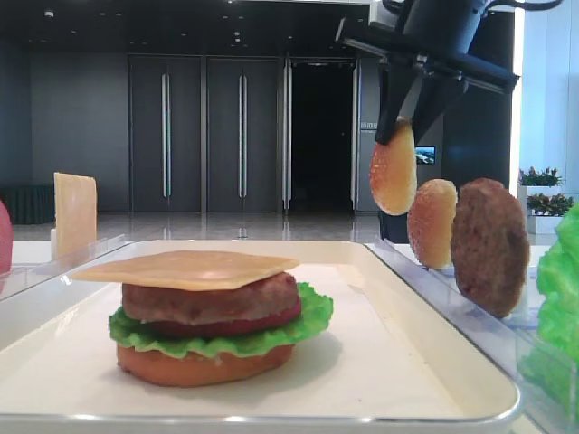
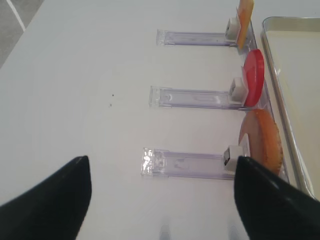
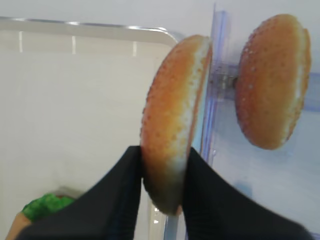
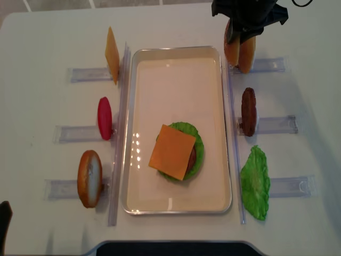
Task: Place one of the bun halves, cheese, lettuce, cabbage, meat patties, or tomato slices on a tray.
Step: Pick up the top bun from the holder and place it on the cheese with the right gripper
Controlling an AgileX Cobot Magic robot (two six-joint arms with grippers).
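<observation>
My right gripper (image 1: 399, 125) (image 3: 164, 152) is shut on a domed sesame bun half (image 1: 393, 169) (image 3: 172, 125), pinching its upper edge so it hangs on edge. The bun hangs in the air by the far right corner of the cream tray (image 1: 425, 307) (image 4: 176, 80), clear of its rack. A second bun half (image 1: 432, 222) (image 3: 272, 80) stands in the rack beside it. On the tray sits a stack topped by a cheese slice (image 1: 185, 268) (image 4: 172, 151), with patty, tomato, lettuce (image 1: 312, 321) and bun base below. My left gripper (image 2: 160, 200) is open over bare table.
Right racks hold a meat patty (image 4: 248, 111) and a lettuce leaf (image 4: 256, 181). Left racks hold a cheese slice (image 4: 111, 55), a tomato slice (image 4: 104, 118) (image 2: 253, 77) and another bun piece (image 4: 89, 178) (image 2: 262, 140). Clear rack rails line both long sides of the tray.
</observation>
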